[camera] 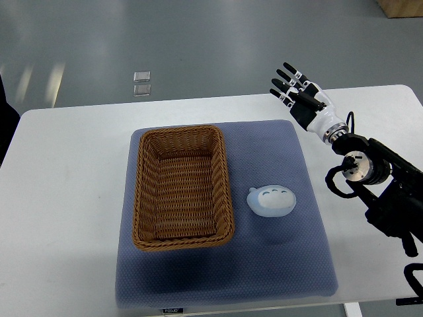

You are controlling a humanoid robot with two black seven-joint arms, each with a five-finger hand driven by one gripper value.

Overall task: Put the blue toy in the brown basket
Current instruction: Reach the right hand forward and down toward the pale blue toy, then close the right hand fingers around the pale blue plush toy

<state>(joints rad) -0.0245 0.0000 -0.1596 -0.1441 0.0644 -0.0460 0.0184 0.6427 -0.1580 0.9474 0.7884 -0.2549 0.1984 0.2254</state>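
My fingers (285, 84) are spreading straight and loose, gripping nothing, tips pointing up and away past the far edge of the table (66, 172). That's my right hand (299, 98), hanging over the table's far right part, just off the mat's (218, 271) top right corner. I'm guessing I'm keeping it open and high so it's clear of everything and ready to come down around sth soft. Wrist and forearm are trailing back toward the right edge of the view, w/ black cables looping by the joint. No sign of my left arm anywhere.

The toy (270, 200) is lying on the mat, well apart from my hand, nearer to me and to the left of it. It's pale blue, rounded, flat-ish, resting just beside the basket's (182, 187) right wall but not touching it as far as I can tell. The basket is sitting upright on the mat's left half, nothing in it, long side running away from me, so the drop should be short: lift, shift left, let go.

So the task isn't started properly yet, imo. Next I'm needing to swing the hand down and in toward the toy, approaching from above since it's low and squat. Risk: squashy shape may be slipping out of a shallow pinch.
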